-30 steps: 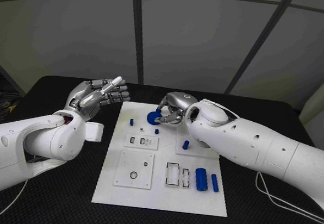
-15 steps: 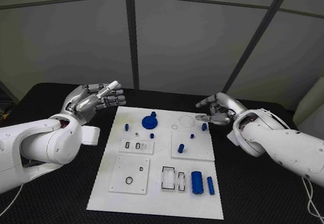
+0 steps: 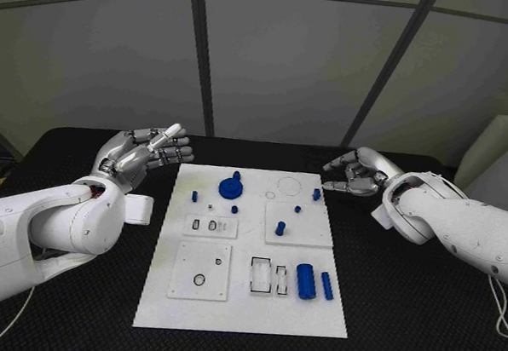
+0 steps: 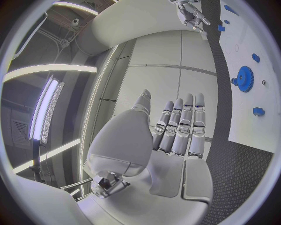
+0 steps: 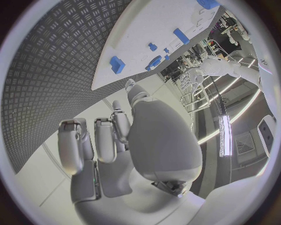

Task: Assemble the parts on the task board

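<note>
The white task board [image 3: 238, 311] lies in the middle of the black table. A blue gear [image 3: 229, 188] sits on a post near its far edge, with small blue pegs [image 3: 281, 227] round it. Two blue cylinders [image 3: 305, 281] lie at the board's right side. My left hand [image 3: 145, 153] is raised off the board's far left corner, fingers straight and apart, holding nothing. My right hand [image 3: 354, 171] hovers beyond the far right corner, fingers curled in, empty. The left wrist view shows the left hand [image 4: 175, 136], the gear [image 4: 244, 78] and the right hand [image 4: 192, 14]. The right wrist view shows the right hand [image 5: 117, 140] beside the board [image 5: 140, 33].
Two white inset plates [image 3: 203, 269] with slots lie on the board's left half, and a framed rectangular slot [image 3: 265, 275] sits beside the cylinders. Black table [image 3: 423, 315] spreads on both sides of the board.
My right hand has let go of the blue gear and drawn back to the right, off the board. The gear stays on the board. The left hand has hardly moved.
</note>
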